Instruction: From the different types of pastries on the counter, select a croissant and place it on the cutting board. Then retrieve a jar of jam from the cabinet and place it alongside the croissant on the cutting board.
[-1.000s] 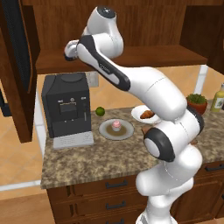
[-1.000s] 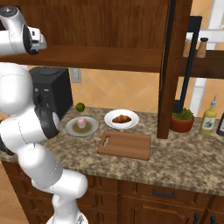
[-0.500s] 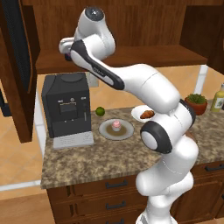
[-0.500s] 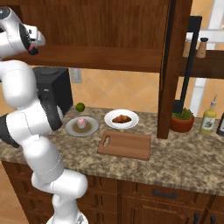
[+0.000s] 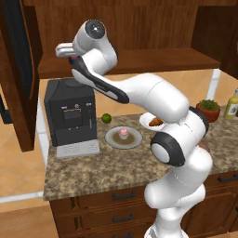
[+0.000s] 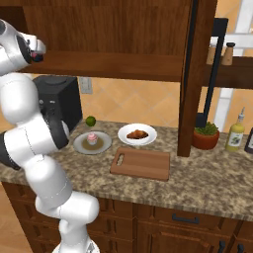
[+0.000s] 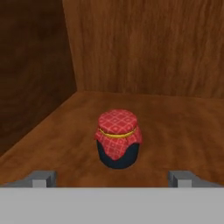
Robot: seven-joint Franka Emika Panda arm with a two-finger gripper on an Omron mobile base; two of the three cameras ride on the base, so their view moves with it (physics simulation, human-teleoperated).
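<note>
Gripper spread wide, nothing between the tips, pointed into the cabinet. I see the jam jar dead ahead on the shelf, upright, at 12 o'clock from the tips, not touching either, well away from the left wall. Down on the counter, croissant sits on the white plate, at 12 o'clock of the cutting board. Cupcake sits on the grey plate, at 9 o'clock of the croissant.

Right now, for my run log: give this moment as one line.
phase: reaching for jam jar | gripper: open, short of jar | jar: upright on cabinet shelf | croissant: on white plate | cutting board: bare
</note>
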